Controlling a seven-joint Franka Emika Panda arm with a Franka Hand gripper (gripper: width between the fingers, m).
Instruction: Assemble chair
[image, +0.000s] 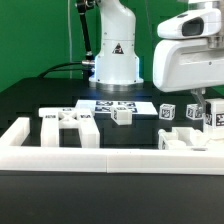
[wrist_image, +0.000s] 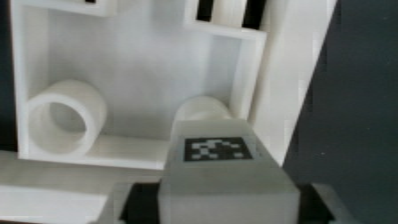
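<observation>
My gripper (wrist_image: 228, 205) is shut on a white blocky chair part with a square tag (wrist_image: 217, 150); dark fingers (wrist_image: 135, 200) press on both of its sides. In the exterior view the gripper (image: 207, 106) hangs low at the right, over the tagged block (image: 213, 118). Just beyond the held block in the wrist view lies a white recessed chair panel (wrist_image: 160, 80) with a round peg (wrist_image: 68, 120) in it. Whether block and panel touch does not show. Other tagged chair parts (image: 167, 112) stand to its left in the exterior view, and a flat part (image: 185, 140) lies before it.
A larger white chair part (image: 65, 122) and a small block (image: 122, 115) lie toward the exterior view's left. The marker board (image: 115, 105) lies before the robot base (image: 115, 60). A long white border rail (image: 100, 155) runs along the front.
</observation>
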